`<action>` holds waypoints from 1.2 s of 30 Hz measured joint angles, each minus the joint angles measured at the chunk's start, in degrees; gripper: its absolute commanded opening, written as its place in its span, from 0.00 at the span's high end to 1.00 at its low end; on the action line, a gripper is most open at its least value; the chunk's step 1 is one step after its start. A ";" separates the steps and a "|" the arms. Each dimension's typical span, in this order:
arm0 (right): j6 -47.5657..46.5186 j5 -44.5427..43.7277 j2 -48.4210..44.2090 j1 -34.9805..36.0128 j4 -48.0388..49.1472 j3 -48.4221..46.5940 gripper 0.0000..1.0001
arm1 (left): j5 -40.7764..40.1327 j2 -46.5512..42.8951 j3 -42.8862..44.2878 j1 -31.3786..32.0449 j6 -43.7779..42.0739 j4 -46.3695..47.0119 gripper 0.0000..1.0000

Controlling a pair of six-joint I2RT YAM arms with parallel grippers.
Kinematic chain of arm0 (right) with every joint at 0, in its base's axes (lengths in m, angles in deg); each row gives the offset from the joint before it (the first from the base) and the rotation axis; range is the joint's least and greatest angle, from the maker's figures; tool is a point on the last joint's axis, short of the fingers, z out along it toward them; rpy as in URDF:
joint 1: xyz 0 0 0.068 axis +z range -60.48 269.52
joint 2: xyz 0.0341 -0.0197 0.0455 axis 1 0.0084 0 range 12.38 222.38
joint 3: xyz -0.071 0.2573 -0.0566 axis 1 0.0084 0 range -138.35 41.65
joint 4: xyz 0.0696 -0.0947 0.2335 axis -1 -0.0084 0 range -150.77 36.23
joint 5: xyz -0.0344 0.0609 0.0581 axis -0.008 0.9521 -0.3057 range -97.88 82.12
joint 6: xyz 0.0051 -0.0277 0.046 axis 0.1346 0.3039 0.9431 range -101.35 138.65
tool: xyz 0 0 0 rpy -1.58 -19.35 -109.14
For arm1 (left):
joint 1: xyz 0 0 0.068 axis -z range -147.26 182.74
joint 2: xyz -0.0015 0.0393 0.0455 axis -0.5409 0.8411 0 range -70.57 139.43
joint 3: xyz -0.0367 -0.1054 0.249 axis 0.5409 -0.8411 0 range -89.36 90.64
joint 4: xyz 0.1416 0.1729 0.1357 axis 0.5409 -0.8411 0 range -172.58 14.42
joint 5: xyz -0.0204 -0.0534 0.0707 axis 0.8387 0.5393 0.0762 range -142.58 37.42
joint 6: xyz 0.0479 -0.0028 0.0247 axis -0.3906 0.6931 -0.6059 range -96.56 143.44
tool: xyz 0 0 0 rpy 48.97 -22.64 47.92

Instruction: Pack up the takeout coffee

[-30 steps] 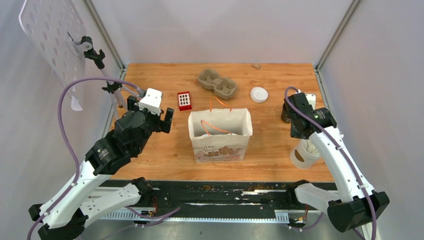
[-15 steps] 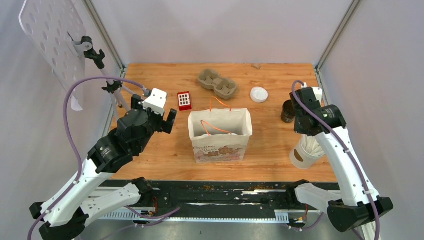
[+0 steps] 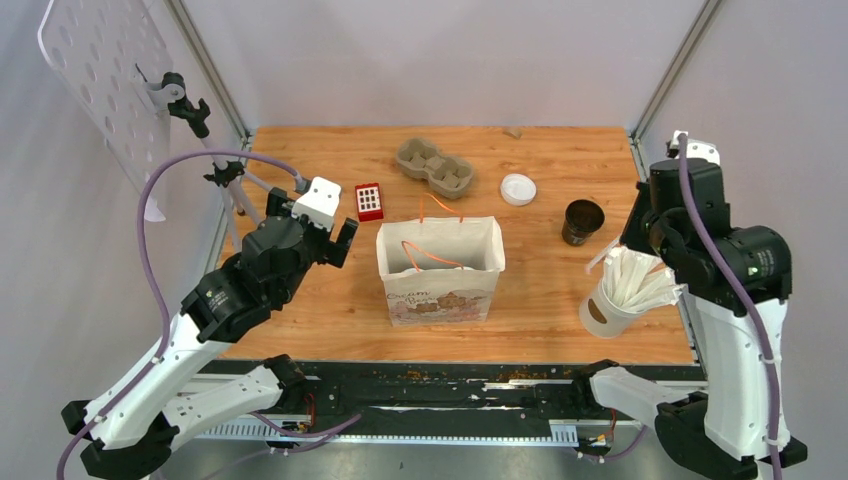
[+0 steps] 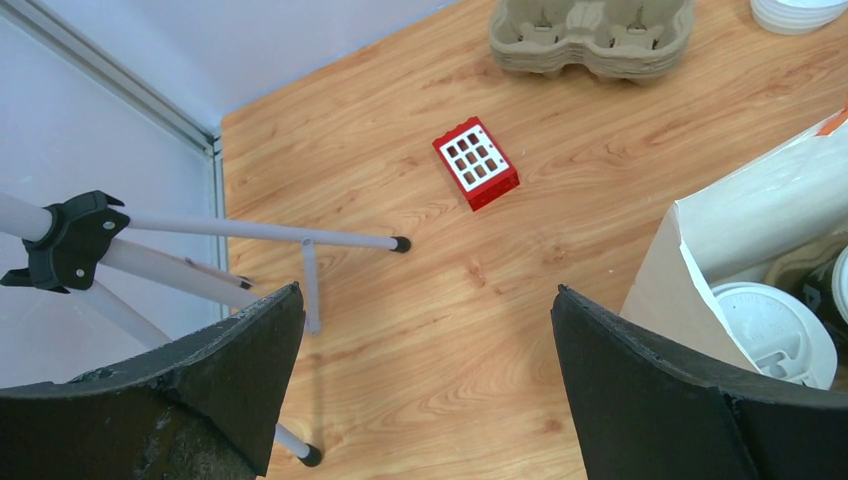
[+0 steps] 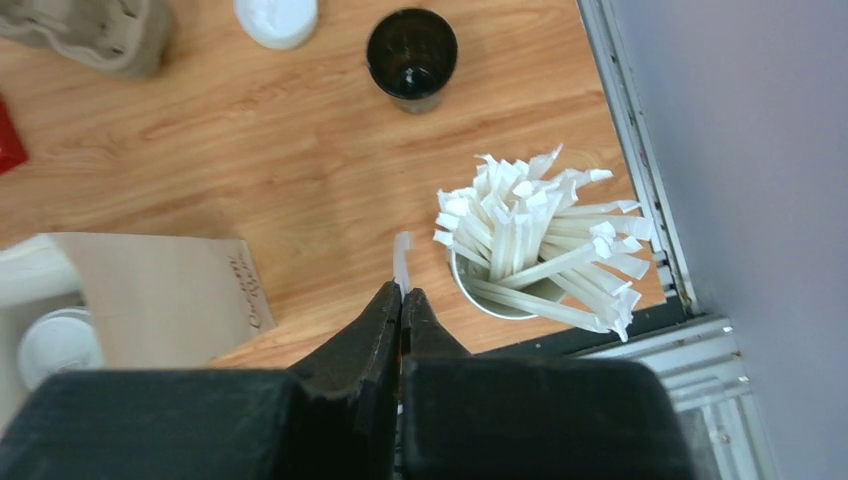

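Observation:
A white-lidded takeout coffee cup sits inside the paper bag; the right wrist view also shows this cup in the bag. A dark cup stands open on the table, with a loose white lid beyond it. My right gripper is shut on a thin white stick, raised above the table beside the stick holder. My left gripper hangs open over bare wood left of the bag, holding nothing.
A grey-brown pulp tray and a small red block lie behind the bag. The white holder of sticks stands at the table's front right. A tripod's white legs sit by the left wall.
My right gripper closed, then rose and swung right from beside the dark cup, uncovering it, with a white stick in its jaws. The left arm stayed almost still.

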 measured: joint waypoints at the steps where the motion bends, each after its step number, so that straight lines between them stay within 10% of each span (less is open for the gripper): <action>1: 0.09 0.57 0.24 0.00 -0.33 -1.92 1.00 | -0.04 0.04 0.00 0.00 -0.07 0.00 0.00; 9: 0.63 5.27 2.23 0.00 1.29 -15.65 1.00 | -0.63 0.13 0.00 0.00 -1.42 0.15 0.00; 36: 13.84 49.16 -11.63 0.00 45.62 26.34 0.98 | -0.79 0.15 0.13 0.00 -4.33 2.19 0.00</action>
